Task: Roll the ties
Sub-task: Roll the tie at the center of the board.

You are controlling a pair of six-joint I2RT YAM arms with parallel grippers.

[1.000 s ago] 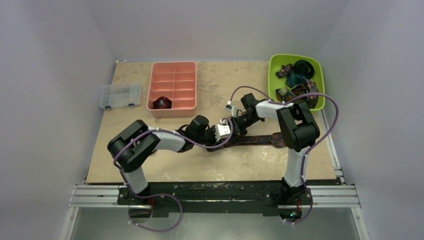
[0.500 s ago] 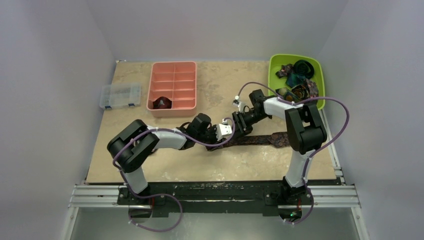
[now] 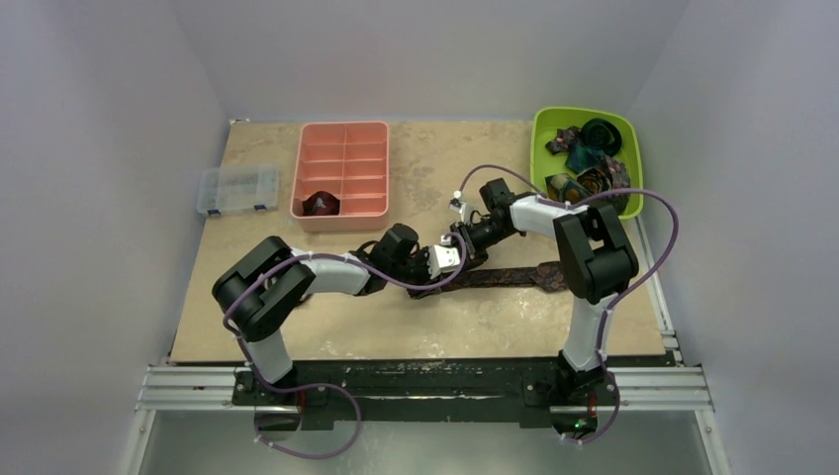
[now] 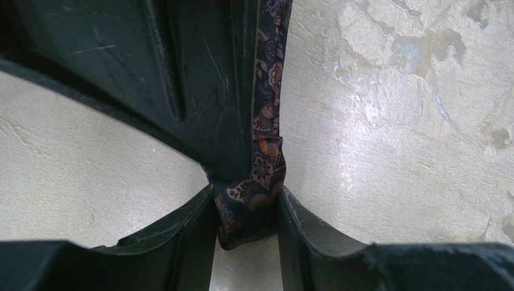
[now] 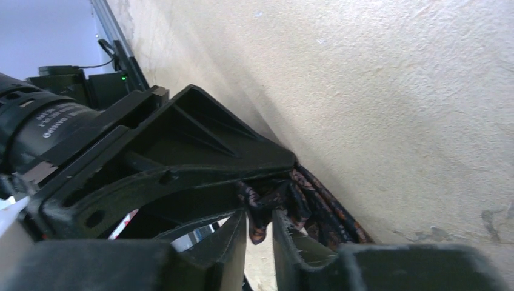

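A dark brown-maroon patterned tie (image 3: 514, 276) lies as a flat strip across the table's middle right. Its left end is bunched between both grippers. My left gripper (image 3: 447, 259) is shut on that end, and the wrist view shows the folded fabric (image 4: 251, 194) pinched between my fingers (image 4: 188, 230). My right gripper (image 3: 461, 245) meets the left one from the right and is shut on the same bunched end (image 5: 260, 212). A small rolled tie (image 3: 322, 204) sits in the pink tray (image 3: 341, 173). Several ties, some coiled, lie in the green bin (image 3: 586, 158).
A clear plastic compartment box (image 3: 237, 189) lies at the far left of the table. The pink tray stands at the back centre-left and the green bin at the back right. Purple cables loop over both arms.
My right gripper swung out to the right and came back left against the left gripper. The tie's left end stayed held, and the strip shifted slightly on the table.
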